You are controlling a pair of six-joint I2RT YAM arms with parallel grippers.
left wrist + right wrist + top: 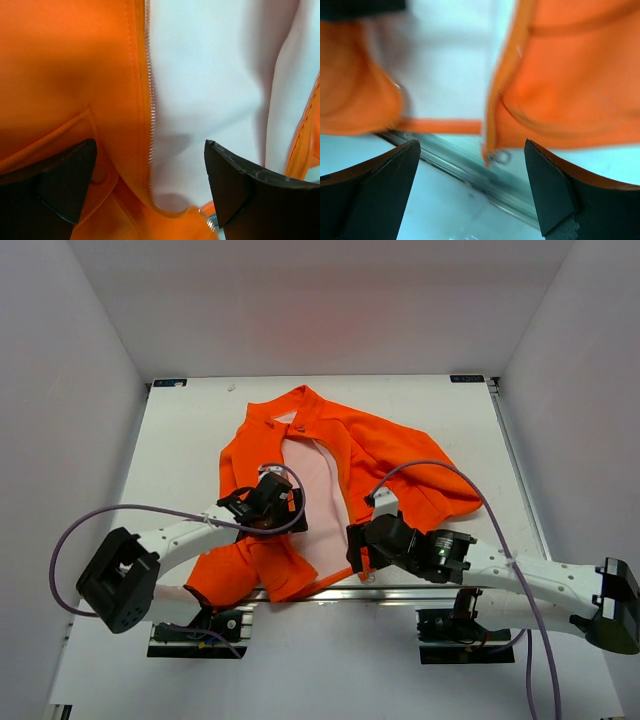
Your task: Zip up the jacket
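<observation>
The orange jacket (390,455) lies open on the white table, its pale pink lining (310,490) showing down the middle. My left gripper (280,508) hovers open over the left front panel. Its view shows the left zipper teeth (150,100) running between orange fabric (75,75) and lining (210,75). My right gripper (356,548) is open at the hem of the right panel. In the right wrist view, the bottom of the right zipper edge with a small metal ring (500,157) hangs just beyond the open gripper (470,192). Neither gripper holds anything.
A metal rail (465,172) runs along the table's near edge under the jacket hem. The right sleeve (440,500) spreads toward the right. Purple cables (100,520) loop from both arms. White walls enclose the table on three sides.
</observation>
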